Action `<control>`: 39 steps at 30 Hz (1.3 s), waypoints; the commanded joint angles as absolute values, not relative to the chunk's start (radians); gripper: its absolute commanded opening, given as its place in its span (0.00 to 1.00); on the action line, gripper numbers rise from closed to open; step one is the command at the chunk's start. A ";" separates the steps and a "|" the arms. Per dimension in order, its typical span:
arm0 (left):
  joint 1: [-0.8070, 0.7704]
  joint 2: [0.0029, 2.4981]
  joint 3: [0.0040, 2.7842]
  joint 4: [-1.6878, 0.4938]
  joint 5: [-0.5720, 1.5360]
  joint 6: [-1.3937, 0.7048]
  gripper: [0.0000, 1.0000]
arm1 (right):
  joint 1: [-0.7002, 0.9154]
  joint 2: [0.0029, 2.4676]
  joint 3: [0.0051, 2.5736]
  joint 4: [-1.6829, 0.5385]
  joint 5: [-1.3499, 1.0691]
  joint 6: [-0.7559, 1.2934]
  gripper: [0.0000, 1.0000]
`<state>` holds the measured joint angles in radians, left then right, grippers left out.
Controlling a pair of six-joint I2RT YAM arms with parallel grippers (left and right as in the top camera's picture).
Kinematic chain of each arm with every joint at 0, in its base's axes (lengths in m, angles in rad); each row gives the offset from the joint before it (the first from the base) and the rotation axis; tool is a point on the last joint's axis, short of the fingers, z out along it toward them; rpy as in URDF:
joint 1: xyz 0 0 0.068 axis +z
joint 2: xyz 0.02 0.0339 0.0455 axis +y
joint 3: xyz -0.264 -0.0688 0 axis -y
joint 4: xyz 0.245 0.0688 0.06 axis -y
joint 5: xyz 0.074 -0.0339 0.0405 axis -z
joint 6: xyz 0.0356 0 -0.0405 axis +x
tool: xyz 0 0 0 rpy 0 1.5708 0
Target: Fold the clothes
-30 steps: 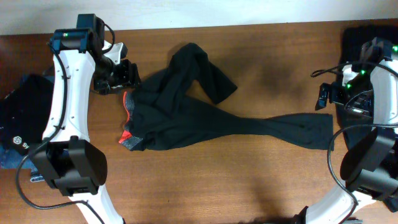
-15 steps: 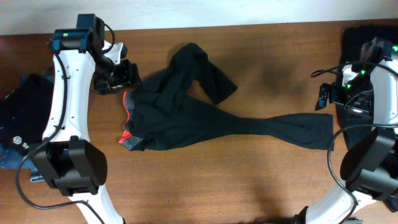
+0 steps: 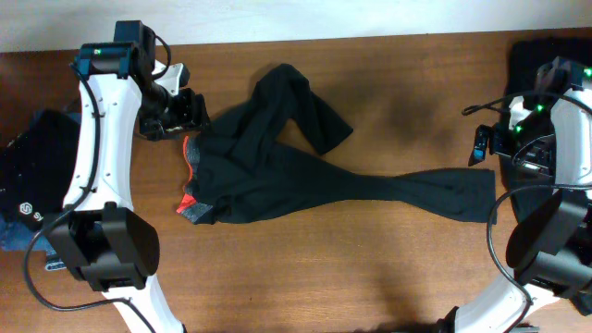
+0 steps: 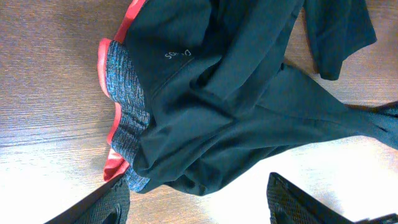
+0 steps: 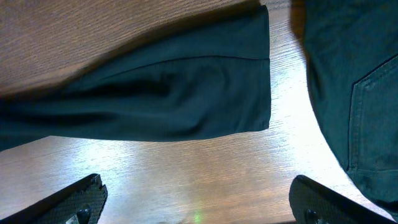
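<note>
Black soft fabric fills the middle of the overhead view: long black trousers (image 3: 277,180) w/ a red-orange and grey waistband (image 3: 189,176) lie spread on the brown wooden table (image 3: 370,268). The waist end sits at the robot's left. One leg runs out straight toward the right; the other is doubled back on itself at the far side. The left gripper (image 3: 191,111) hangs just beside the waistband's far corner, not touching it as far as I can tell. The right gripper (image 3: 482,143) sits near the straight leg's end, apart from it. More dark clothing (image 3: 37,157) is heaped at the left table edge.

Left wrist view: fingertips (image 4: 109,205) wide apart w/ nothing btwn them, so this pincer is spread and empty. Below it the waistband is rumpled and the cloth is creased in several layers.

Right wrist view: jaws fully spread, empty. The leg hem (image 5: 249,81) lies flat; black denim jeans (image 5: 354,81) lie just beside it, a strip of bare wood btwn.

Risks, my read: a left pinch may catch only the top layer at the rumpled waist, so the fold drags skewed. The doubled leg, if not straightened first, gets folded in as a lump. The right side could snag the jeans instead of the hem, as they lie so close.
</note>
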<state>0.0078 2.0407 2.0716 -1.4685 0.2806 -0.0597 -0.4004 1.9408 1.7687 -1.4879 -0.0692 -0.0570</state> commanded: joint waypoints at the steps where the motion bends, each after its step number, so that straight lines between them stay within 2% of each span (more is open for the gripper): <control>1: 0.014 2.044 2.067 -1.465 0.292 -0.052 0.70 | -0.400 1.937 1.763 -1.485 -0.078 -0.044 0.99; 16: 0.014 2.044 2.067 -1.465 0.292 -0.051 0.71 | -0.400 1.937 1.763 -1.484 -0.088 -0.044 0.99; 23: 0.014 2.044 2.067 -1.451 0.288 -0.051 0.71 | -0.398 1.931 1.764 -1.442 -0.191 -0.077 0.99; 27: 0.014 2.044 2.067 -1.450 0.207 -0.051 0.72 | -0.378 1.913 1.789 -1.415 -0.289 -0.140 0.99; 29: 0.014 2.044 2.067 -1.446 0.193 -0.051 0.75 | -0.350 1.910 1.831 -1.405 -0.341 -0.185 0.99; 35: 0.014 2.044 2.067 -1.411 0.194 -0.052 0.75 | -0.203 1.910 1.884 -1.315 -0.438 -0.288 0.99; 39: 0.014 2.044 2.067 -1.397 0.194 -0.052 0.75 | -0.073 1.932 1.883 -1.186 -0.438 -0.276 0.99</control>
<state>0.0078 2.0407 2.0716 -1.4048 0.2043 -0.0597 -0.1547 1.9385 1.8668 -1.2247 -0.3824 -0.2436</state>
